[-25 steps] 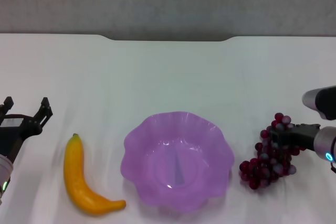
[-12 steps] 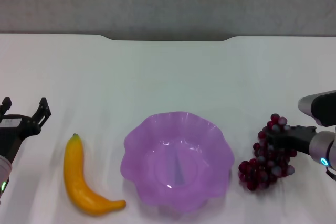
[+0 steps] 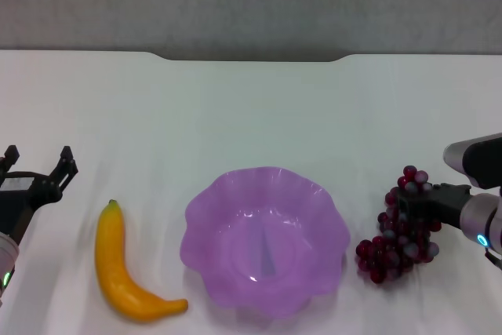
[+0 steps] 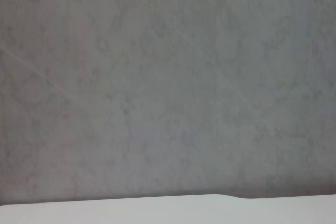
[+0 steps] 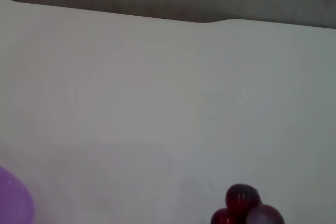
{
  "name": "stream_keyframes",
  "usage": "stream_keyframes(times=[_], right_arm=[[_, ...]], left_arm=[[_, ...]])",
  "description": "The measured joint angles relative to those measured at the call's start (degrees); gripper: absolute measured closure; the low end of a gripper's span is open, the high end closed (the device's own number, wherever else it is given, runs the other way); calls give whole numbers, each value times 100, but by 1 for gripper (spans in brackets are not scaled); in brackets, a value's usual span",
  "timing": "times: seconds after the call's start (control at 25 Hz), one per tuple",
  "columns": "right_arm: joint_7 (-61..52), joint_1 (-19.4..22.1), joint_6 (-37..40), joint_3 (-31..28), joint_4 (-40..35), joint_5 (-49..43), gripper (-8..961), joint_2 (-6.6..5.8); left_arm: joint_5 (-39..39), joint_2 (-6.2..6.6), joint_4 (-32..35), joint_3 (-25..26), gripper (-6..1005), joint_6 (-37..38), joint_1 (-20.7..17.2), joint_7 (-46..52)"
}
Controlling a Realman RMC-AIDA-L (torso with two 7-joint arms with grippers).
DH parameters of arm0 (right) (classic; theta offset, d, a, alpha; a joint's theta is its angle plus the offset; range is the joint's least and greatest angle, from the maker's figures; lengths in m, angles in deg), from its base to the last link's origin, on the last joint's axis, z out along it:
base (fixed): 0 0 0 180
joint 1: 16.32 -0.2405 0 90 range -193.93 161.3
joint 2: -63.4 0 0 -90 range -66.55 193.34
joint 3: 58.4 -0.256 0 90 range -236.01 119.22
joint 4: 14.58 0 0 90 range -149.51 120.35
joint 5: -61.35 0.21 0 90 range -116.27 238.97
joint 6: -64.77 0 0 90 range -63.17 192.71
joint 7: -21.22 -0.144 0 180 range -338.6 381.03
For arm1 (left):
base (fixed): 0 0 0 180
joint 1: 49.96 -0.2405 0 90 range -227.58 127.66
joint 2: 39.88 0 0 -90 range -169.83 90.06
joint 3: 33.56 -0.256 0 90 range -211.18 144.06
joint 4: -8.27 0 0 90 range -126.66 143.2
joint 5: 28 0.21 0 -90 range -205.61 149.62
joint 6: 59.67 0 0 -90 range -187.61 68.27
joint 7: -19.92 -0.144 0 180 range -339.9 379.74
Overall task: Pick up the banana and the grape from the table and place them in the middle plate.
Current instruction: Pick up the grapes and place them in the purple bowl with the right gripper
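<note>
White table (image 3: pixel 251 107); on it banana (image 3: pixel 125 276), middle plate (image 3: pixel 264 241), grape (image 3: pixel 396 233).

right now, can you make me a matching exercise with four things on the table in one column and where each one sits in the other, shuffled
Things:
1. banana
2. bunch of grapes
3. purple plate
4. left gripper

Places:
A. in the middle of the table, with nothing in it
B. at the robot's far left, open above the table, apart from the fruit
C. lying on the table left of the plate
D. on the table right of the plate, with the right gripper over it

Pairs: 1-C, 2-D, 3-A, 4-B
</note>
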Motion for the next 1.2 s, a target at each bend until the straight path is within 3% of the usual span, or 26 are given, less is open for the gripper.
stream_keyframes(times=[1.2], right_arm=[[12, 5, 187, 97, 0, -2, 516, -1]], left_arm=[[10, 0, 0, 16, 105, 9, 16, 0]])
